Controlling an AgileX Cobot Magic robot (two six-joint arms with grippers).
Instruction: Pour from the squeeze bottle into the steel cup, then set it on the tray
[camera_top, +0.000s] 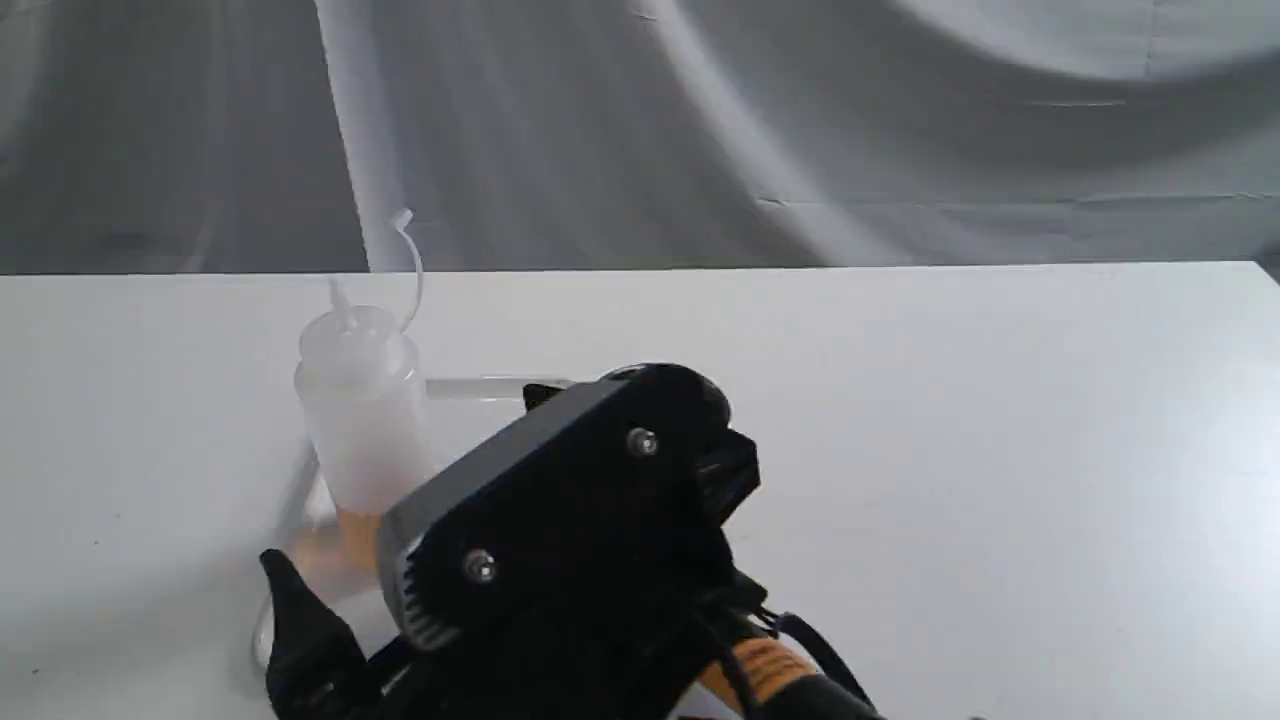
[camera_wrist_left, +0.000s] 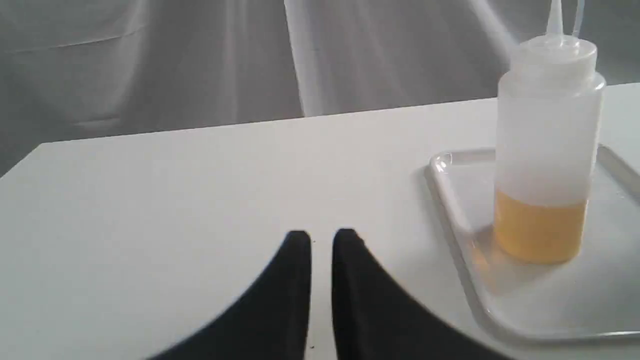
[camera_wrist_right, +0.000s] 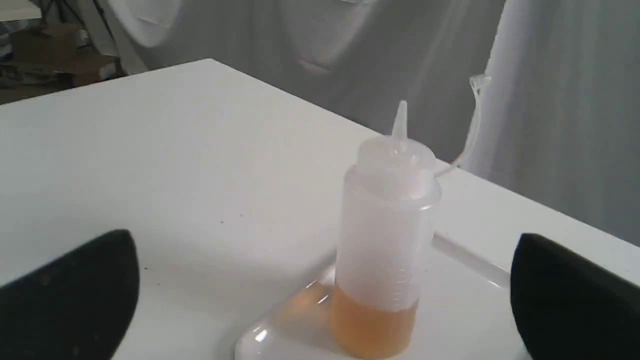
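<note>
Squeeze bottle (camera_wrist_right: 385, 240) upright on tray (camera_wrist_left: 540, 305), nozzle (camera_wrist_right: 401, 117) up; right claw (camera_wrist_right: 322, 250) wide apart, left claw (camera_wrist_left: 322, 240) together.

Item 1, table (camera_wrist_left: 150, 200): lies beneath both claws, with a draped backdrop (camera_top: 900, 130) behind its far edge. Item 2, tray (camera_wrist_left: 452, 200): flat on the table, ahead of the left claw (camera_wrist_left: 321, 237) and off to 1 side of it, well clear of its 2 fingers, which stand close together with nothing between. Item 3, squeeze bottle (camera_wrist_right: 385, 240): upright on the tray, about midway along its left side, ahead of the right claw (camera_wrist_right: 322, 250) and in line with the wide gap between its 2 fingers, touching neither. Item 4, tethered cap (camera_wrist_right: 477, 82): above and beside the bottle's nozzle.
</note>
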